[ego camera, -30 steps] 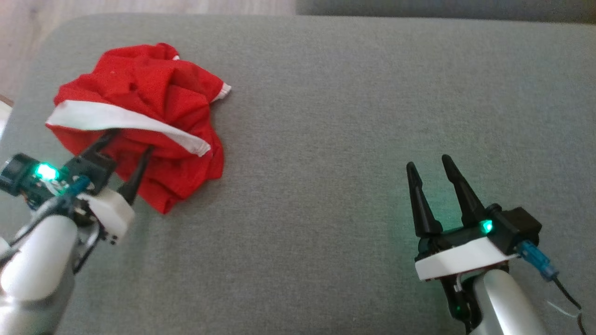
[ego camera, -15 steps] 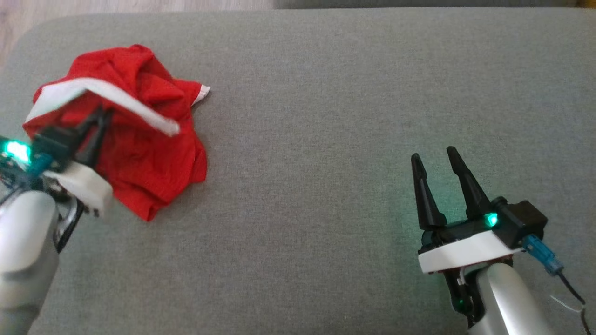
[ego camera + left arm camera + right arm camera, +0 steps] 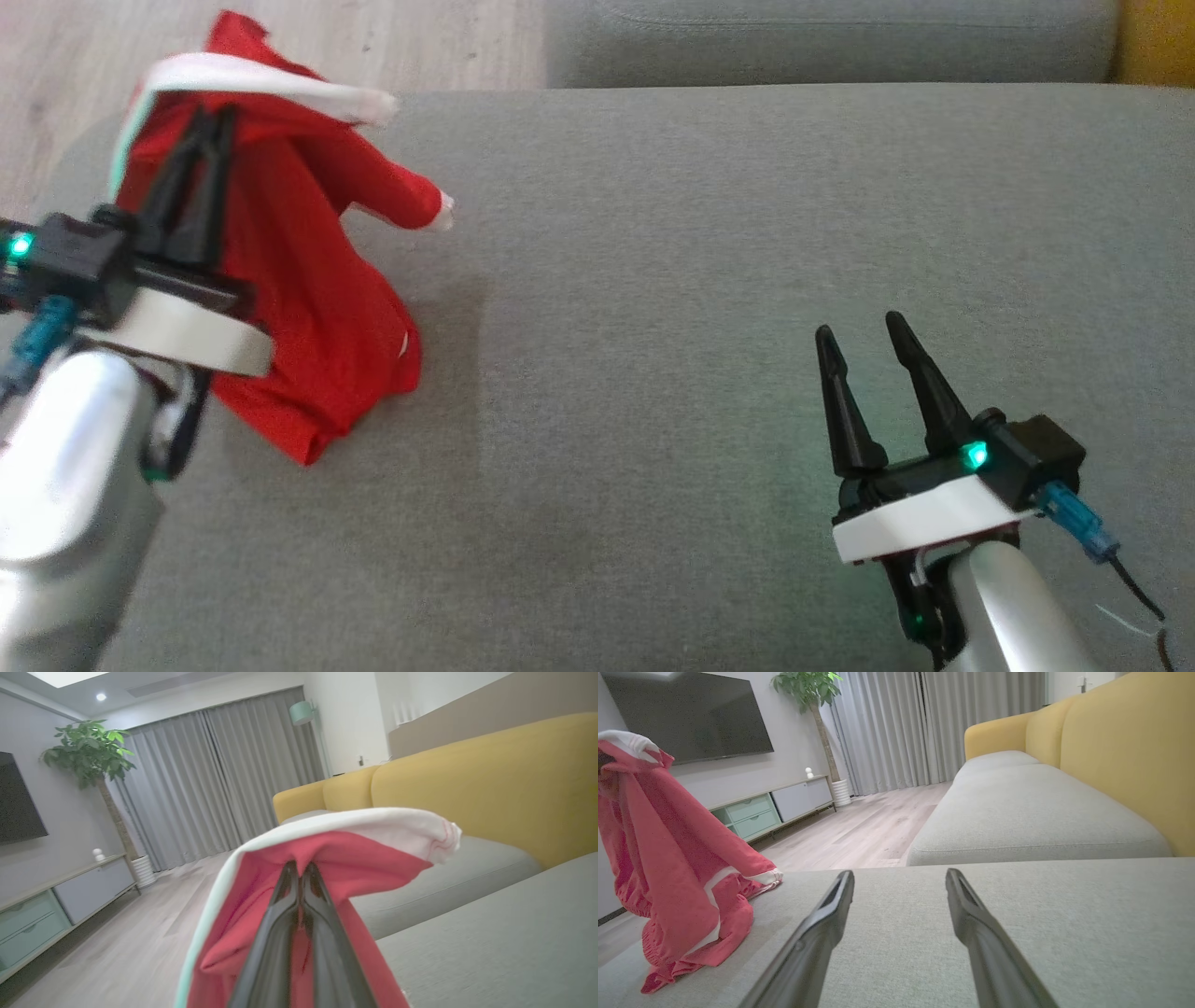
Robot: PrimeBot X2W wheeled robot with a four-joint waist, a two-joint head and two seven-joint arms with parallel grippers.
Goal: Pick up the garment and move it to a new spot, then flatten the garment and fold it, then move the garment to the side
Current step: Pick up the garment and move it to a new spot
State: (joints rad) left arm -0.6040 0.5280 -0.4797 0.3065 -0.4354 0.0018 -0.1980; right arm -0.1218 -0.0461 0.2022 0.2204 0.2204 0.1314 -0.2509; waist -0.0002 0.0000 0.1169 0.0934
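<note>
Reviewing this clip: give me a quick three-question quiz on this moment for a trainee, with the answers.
1. True or false: the left claw is shut on the red garment.
2. Relative to the grey cushion, the garment's lower end: A) hangs clear of it; B) rests on it; C) is tucked under it.
3. Fill in the missing word: the right claw stands ____, with nothing between its fingers.
Key: 1 true; 2 B; 3 open.
</note>
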